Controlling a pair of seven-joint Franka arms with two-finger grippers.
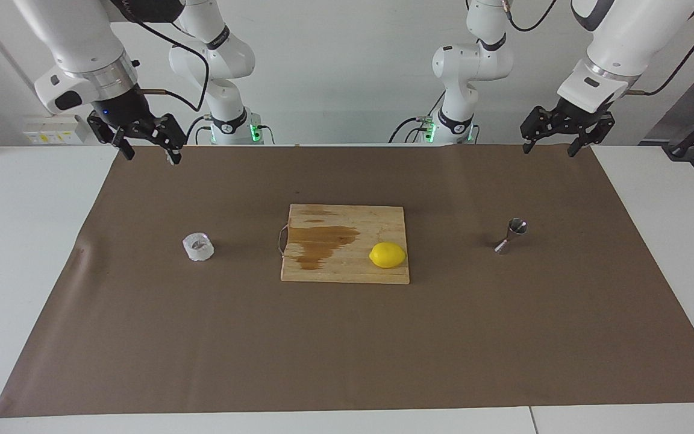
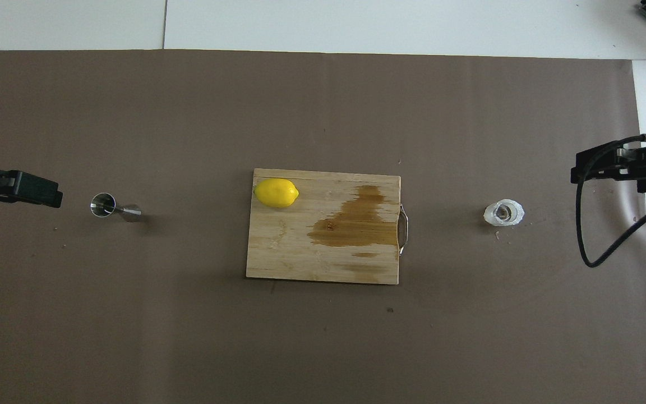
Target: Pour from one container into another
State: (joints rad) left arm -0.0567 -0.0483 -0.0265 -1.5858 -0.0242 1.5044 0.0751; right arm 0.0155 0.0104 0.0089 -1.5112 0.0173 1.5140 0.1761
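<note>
Standing upright on the brown paper cover (image 1: pixel 142 337), the translucent cup (image 1: pixel 197 246) is found toward the right arm's end of the table, well apart from the wooden cutting board (image 1: pixel 335 271) at the middle. The steel jigger (image 1: pixel 510 235) is set upright toward the left arm's end, roughly as near to the robots as the cup, with the board between the two. Whether anything is held inside the cup cannot be made out; only a darker spot is seen in its middle from above.

A lemon (image 1: pixel 387 255) is laid on the board, at the side toward the jigger and close to the edge farther from the robots. A dark wet-looking stain (image 1: pixel 323 241) is spread over the board's other half, next to the thin metal handle (image 1: pixel 281 238) fixed at the edge that faces the cup.

The right gripper (image 1: pixel 147 155) is held in the air over the cover toward its own end, its jaws spread and nothing between them. The left gripper (image 1: pixel 549 147) is hung likewise over the cover toward the other end, jaws released and empty. Both arms are kept waiting, well apart from cup and jigger. A black cable (image 2: pixel 609 224) is seen looping down beside the right gripper in the overhead view.
</note>
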